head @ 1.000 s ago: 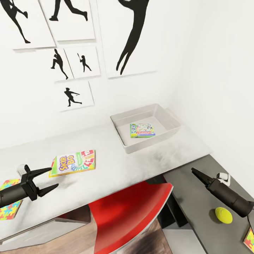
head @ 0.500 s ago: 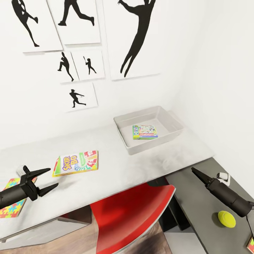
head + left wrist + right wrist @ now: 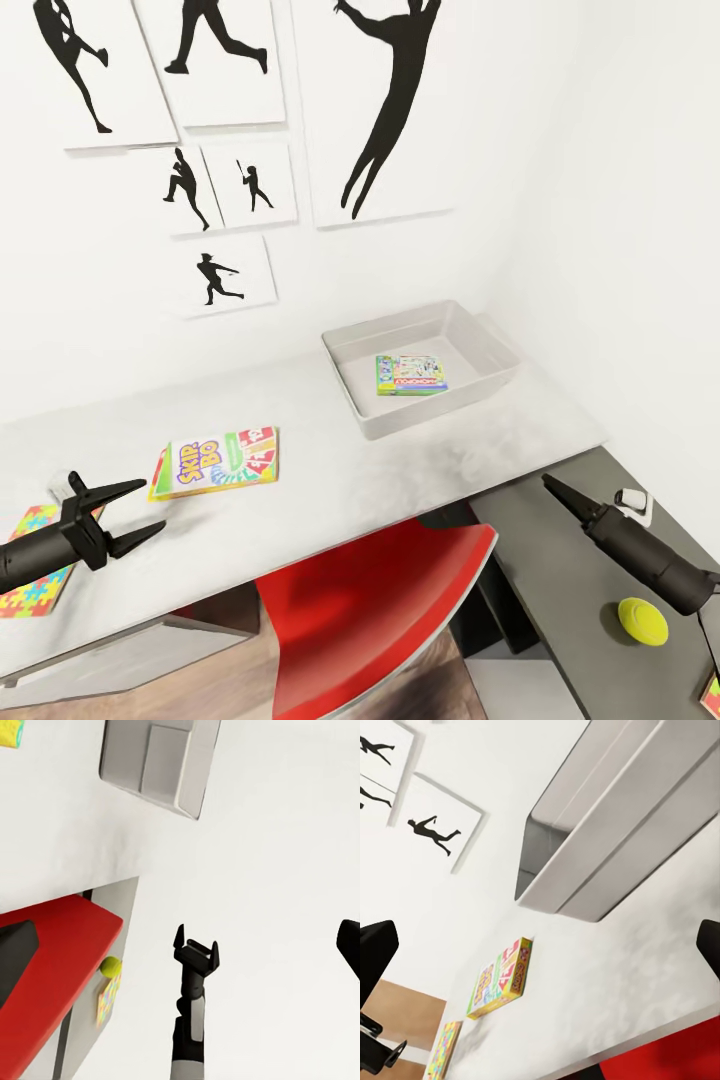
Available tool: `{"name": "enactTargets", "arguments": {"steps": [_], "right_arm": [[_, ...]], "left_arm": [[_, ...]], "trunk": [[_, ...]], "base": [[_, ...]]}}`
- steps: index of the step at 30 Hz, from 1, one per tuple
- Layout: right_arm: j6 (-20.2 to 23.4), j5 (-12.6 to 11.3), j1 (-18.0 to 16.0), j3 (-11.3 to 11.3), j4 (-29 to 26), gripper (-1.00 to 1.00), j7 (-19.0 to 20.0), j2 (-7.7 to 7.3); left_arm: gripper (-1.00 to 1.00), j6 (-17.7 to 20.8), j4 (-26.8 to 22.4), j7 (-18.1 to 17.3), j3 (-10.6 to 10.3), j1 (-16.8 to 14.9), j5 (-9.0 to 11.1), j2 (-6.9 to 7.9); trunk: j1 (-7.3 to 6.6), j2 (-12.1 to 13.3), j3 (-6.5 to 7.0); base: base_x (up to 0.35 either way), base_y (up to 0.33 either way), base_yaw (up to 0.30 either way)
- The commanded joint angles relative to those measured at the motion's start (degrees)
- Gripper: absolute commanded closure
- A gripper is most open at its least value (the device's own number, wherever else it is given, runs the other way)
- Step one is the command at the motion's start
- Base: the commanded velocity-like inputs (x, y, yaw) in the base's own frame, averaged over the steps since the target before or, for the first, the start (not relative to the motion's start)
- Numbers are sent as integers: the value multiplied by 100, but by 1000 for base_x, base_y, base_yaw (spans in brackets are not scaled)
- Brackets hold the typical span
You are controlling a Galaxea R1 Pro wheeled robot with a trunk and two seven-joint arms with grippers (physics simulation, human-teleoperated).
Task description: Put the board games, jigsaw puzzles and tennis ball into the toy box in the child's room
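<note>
Head view: I see one green-edged board game (image 3: pixel 411 373) in the shallow grey toy box (image 3: pixel 480 345); yellow Skip-Bo box (image 3: pixel 215 460), yellow-green tennis ball (image 3: pixel 642 621) and puzzles wait; left gripper (image 3: pixel 128 511) spread empty, right gripper (image 3: pixel 553 488) unclear.

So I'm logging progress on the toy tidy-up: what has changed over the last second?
Mostly the camera: the whole head view shifted a second ago, then held steady. Since then the left hand dipped very slightly. Nothing was gripped or released. The Skip-Bo game stays on the table, one game lies in the toy box, the tennis ball sits by the right hand, and the left hand is open and empty.
</note>
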Motion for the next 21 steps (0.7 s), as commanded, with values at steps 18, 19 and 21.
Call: {"name": "enactTargets", "arguments": {"steps": [18,19,21], "right_arm": [[26,-23,-3,-5,-3,-100,26,0],[26,-22,-3,-5,-3,-100,29,0],[25,-20,-3,-5,-3,-100,35,0]], "left_arm": [[-100,3,7,-53,-11,-9,-45,-14],[-100,3,7,-53,-11,-9,-45,-14],[-100,3,7,-53,-11,-9,-45,-15]], "trunk": [[3,-10,18],[3,-10,25],[3,-10,40]], "base": [[0,0,0],[0,0,0],[0,0,0]]}}
